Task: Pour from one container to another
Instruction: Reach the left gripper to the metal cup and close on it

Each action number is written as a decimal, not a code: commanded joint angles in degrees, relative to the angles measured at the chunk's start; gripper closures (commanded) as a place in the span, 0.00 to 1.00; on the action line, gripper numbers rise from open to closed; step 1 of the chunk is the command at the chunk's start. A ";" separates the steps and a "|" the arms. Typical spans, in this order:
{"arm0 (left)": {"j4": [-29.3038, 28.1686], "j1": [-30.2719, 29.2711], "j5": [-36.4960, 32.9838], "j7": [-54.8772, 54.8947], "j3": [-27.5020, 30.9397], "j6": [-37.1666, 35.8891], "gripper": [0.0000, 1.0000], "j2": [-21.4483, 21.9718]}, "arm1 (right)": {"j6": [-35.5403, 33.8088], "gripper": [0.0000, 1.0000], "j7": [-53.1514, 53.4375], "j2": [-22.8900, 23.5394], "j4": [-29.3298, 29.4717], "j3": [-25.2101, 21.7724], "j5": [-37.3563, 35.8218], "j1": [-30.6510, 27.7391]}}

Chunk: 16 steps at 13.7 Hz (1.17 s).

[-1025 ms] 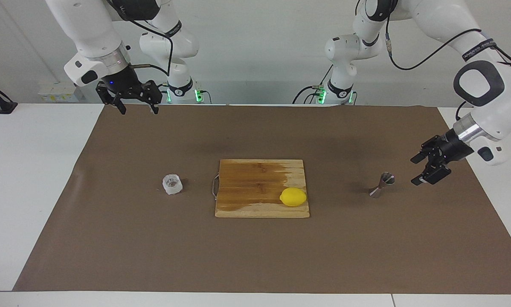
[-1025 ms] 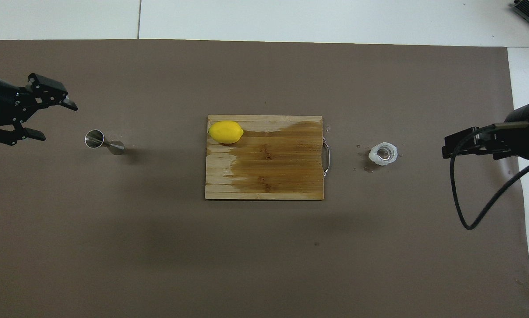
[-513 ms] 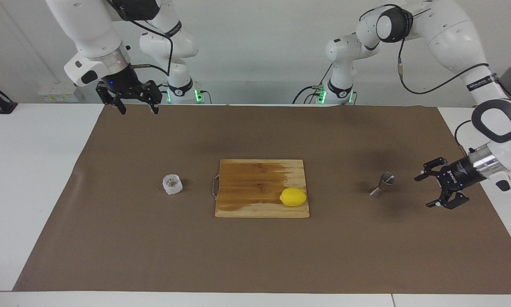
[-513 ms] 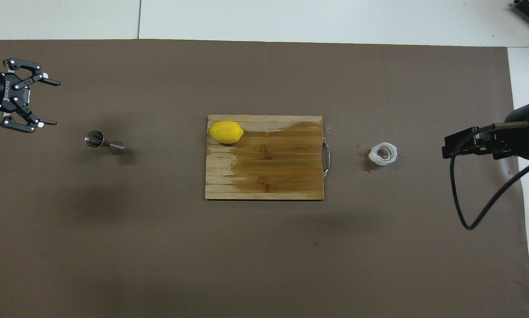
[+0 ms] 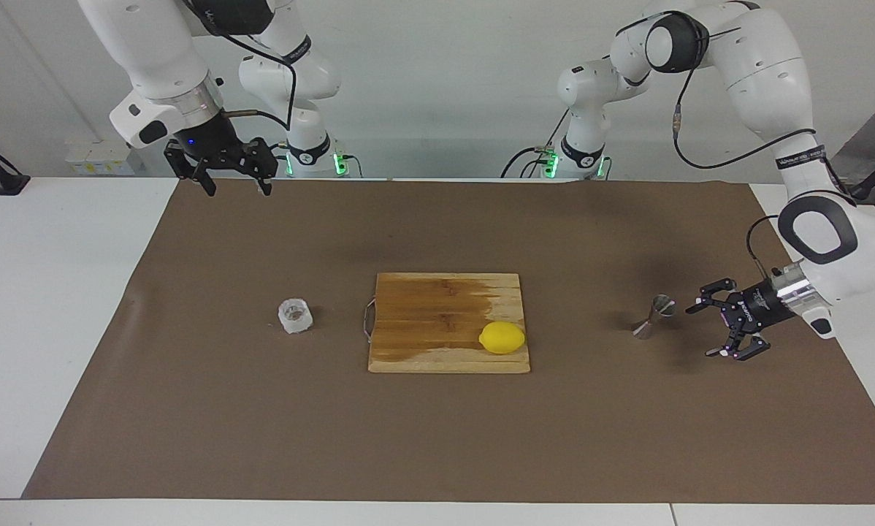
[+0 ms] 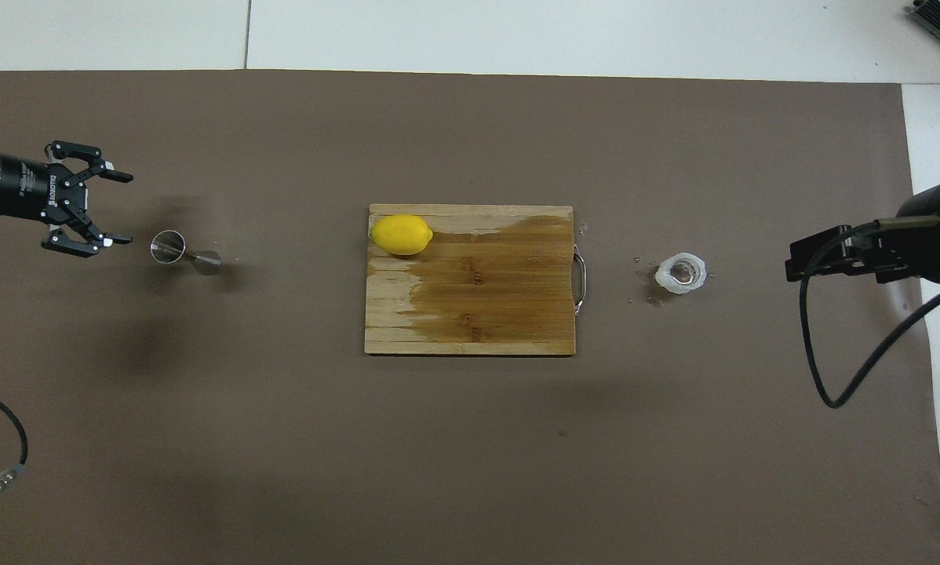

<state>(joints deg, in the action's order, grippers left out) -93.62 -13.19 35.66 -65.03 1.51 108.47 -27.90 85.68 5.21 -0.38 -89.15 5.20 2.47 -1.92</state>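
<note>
The clear faceted glass cup [image 5: 295,315] [image 6: 682,273] stands on the brown mat toward the right arm's end of the table, with a few wet spots around it. The silvery hourglass jigger [image 5: 653,318] [image 6: 183,253] stands toward the left arm's end. My left gripper [image 5: 702,331] [image 6: 125,209] hangs low and tilted steeply down beside the jigger, open, its fingers pointing at it with a small gap left. My right gripper [image 5: 239,191] [image 6: 792,263] is held high over the right arm's end of the mat, open and empty.
A wooden cutting board [image 5: 437,321] [image 6: 478,306] with a wet patch and a metal handle lies mid-mat between the two containers. A yellow lemon [image 5: 502,337] [image 6: 401,235] rests on its corner farthest from the robots, toward the jigger.
My left gripper has dropped lower, turned and moved in toward the jigger, staying open. The right arm, the cup and the jigger have not moved.
</note>
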 commanded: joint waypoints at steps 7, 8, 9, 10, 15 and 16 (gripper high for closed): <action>-19.83 0.27 10.47 7.11 -0.45 8.75 0.00 8.82 | 0.37 0.00 -1.34 -0.14 -0.06 0.33 0.35 -0.80; -21.68 0.45 14.48 7.45 -0.71 11.21 0.00 9.35 | 0.37 0.00 -1.34 -0.14 -0.06 0.33 0.35 -0.80; -22.83 1.32 17.22 8.76 -0.89 13.15 0.00 9.44 | 0.37 0.00 -1.43 -0.14 -0.06 0.33 0.35 -0.80; -23.27 2.37 19.51 9.56 -0.89 14.82 0.00 9.53 | 0.37 0.00 -1.34 -0.14 -0.06 0.33 0.35 -0.80; -24.06 2.38 24.98 10.27 -0.89 15.45 0.00 9.88 | 0.37 0.00 -1.34 -0.14 -0.06 0.33 0.35 -0.80; -24.68 2.04 25.68 10.27 -0.89 15.28 0.00 10.32 | 0.37 0.00 -1.34 -0.14 -0.06 0.33 0.35 -0.80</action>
<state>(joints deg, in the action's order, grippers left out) -114.80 -11.36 59.16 -55.98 0.15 122.86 -20.35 85.68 5.21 -0.38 -89.15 5.20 2.47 -1.92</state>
